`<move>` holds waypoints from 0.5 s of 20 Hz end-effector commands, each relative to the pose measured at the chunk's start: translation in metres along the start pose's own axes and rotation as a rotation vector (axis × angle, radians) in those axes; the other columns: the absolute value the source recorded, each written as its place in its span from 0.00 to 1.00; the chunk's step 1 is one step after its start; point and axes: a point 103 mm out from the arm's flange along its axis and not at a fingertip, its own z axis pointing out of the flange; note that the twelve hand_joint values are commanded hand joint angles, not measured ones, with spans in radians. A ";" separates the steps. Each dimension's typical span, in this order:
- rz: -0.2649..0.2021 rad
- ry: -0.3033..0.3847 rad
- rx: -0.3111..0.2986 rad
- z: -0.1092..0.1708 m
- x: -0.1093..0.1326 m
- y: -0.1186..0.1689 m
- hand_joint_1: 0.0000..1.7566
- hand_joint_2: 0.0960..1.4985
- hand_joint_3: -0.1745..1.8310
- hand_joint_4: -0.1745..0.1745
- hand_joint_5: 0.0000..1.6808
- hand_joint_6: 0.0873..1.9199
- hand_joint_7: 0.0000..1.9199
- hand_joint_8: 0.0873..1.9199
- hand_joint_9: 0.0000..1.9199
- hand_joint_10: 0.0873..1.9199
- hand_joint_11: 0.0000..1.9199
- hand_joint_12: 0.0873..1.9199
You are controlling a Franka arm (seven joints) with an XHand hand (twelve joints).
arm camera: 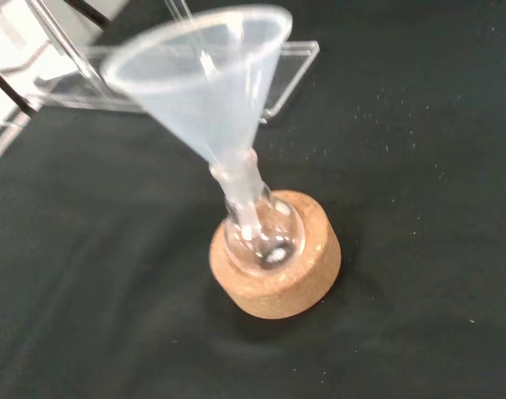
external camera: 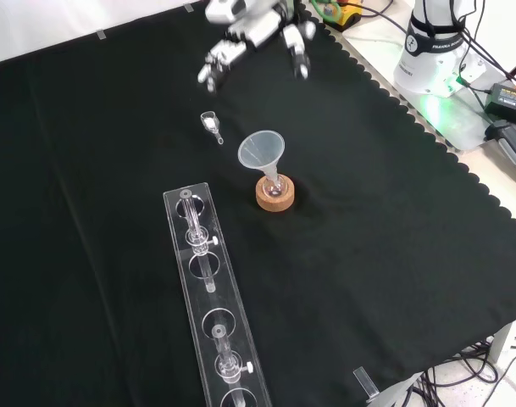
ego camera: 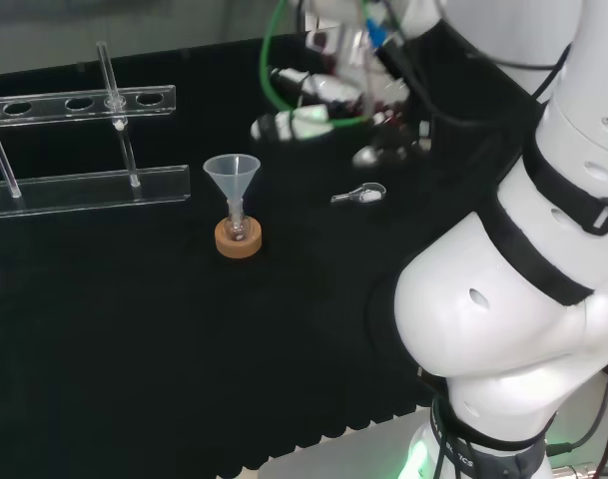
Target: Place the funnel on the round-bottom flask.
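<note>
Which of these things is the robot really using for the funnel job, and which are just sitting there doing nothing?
For the job:
- funnel, already sitting in the flask's neck
- round-bottom flask
- cork ring holding the flask up
- hand, raised and away from the funnel, holding nothing

Just lying about:
- clear rack with glass tubes
- small clear scoop on the cloth

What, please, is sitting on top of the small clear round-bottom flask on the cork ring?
A translucent plastic funnel stands with its stem in the neck of the clear round-bottom flask, which rests in a cork ring stand. The stem's tip inside the neck is hard to make out.
</note>
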 end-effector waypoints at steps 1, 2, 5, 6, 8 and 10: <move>-0.179 0.304 -0.161 -0.117 0.023 0.034 0.06 0.46 0.09 0.36 0.00 0.00 0.00 0.00 0.01 0.00 0.00 0.77; -0.187 0.300 -0.165 -0.116 0.026 0.037 0.06 0.46 0.09 0.36 0.00 0.00 0.00 0.00 0.01 0.00 0.00 0.77; -0.184 0.303 -0.177 -0.112 0.033 0.048 0.06 0.47 0.09 0.35 0.00 0.00 0.00 0.00 0.01 0.00 0.00 0.77; -0.179 0.300 -0.182 -0.111 0.035 0.049 0.06 0.47 0.09 0.35 0.00 0.00 0.00 0.00 0.01 0.00 0.00 0.77; -0.166 0.293 -0.188 -0.109 0.039 0.049 0.07 0.47 0.09 0.35 0.00 0.00 0.00 0.00 0.01 0.00 0.00 0.77; -0.154 0.282 -0.204 -0.110 0.041 0.044 0.07 0.47 0.09 0.35 0.00 0.00 0.00 0.00 0.01 0.00 0.00 0.77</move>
